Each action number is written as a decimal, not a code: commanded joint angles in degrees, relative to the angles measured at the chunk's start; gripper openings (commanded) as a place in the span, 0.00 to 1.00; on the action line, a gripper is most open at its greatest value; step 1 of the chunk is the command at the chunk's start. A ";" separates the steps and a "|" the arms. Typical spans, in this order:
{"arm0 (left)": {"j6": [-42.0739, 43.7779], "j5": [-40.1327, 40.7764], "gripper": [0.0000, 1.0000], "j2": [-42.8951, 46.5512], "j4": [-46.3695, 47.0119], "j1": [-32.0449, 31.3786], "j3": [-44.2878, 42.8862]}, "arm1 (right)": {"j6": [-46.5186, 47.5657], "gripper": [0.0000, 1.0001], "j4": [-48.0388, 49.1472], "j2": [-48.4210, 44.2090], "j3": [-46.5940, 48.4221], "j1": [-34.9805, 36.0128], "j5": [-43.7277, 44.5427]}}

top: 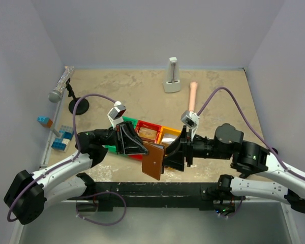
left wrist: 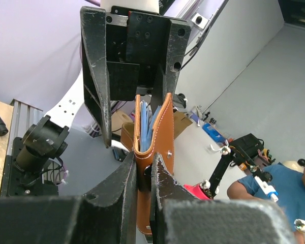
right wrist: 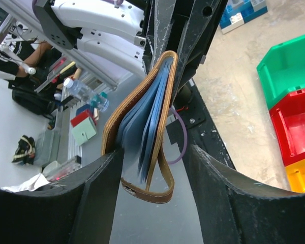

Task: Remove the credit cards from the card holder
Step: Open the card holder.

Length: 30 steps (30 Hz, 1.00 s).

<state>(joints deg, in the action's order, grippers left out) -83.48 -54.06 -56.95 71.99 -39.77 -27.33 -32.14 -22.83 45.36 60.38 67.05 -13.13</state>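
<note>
While the black two-finger L gripper [left wrist: 145, 169] pinches the small flat brown stitched bifold card holder [left wrist: 155, 136] by one edge, fingers pressed tight on both covers, the holder hangs in the air btw the two arms. From the top cam it sits over the near edge of the tan mottled tabletop [top: 142, 91], just in front of the row of plastic bins, tilted on edge w/ a brown cover facing up.

Opposite it, the black two-finger R gripper [right wrist: 155, 152] has its jaws spread, one finger on each side of the holder's open end. In the R wrist cam one finger looks to be touching the brown cover; the other stands apart from it w/ a clear gap, so nothing is clamped on that side.

The holder is slightly fanned open. Pale grey-blue inner leaves [right wrist: 151, 114] show btw the covers; can't tell cards from panels. A narrow brown strap tab [right wrist: 148, 194] loops below the open end.

On the table beyond, a green open bin [right wrist: 290, 71], a red open bin [right wrist: 297, 127] and a yellow open bin [right wrist: 302, 175] sit touching side by side.
</note>
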 commanded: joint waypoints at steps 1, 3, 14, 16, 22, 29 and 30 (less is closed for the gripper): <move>-0.10 3.88 0.00 0.61 17.13 -0.40 -1.23 | -0.99 0.56 1.21 4.38 1.85 -0.07 2.57; -0.19 3.96 0.00 1.05 17.05 -0.40 -1.15 | -1.61 0.52 1.30 4.12 1.15 -0.42 3.37; -0.37 4.05 0.00 2.37 17.22 -0.40 -0.79 | -3.01 0.50 0.50 1.48 -2.37 -3.24 4.60; -0.45 4.14 0.00 2.54 17.14 -0.48 -0.71 | -3.10 0.50 0.86 1.57 -2.55 -3.24 4.42; -0.19 4.40 0.00 2.19 17.14 -0.40 -0.35 | -3.10 0.60 2.35 2.10 -2.11 -3.33 2.15; 0.51 5.28 0.00 0.53 17.05 -0.40 0.61 | -2.93 0.64 2.87 4.73 0.35 -3.06 -1.46; 0.60 5.28 0.00 0.52 17.13 -0.31 0.70 | -2.93 0.65 2.70 4.82 0.61 -2.97 -1.55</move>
<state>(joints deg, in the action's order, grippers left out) -83.42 -52.88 -55.64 71.96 -39.38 -26.41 -35.57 -22.39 46.63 59.88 64.45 -16.53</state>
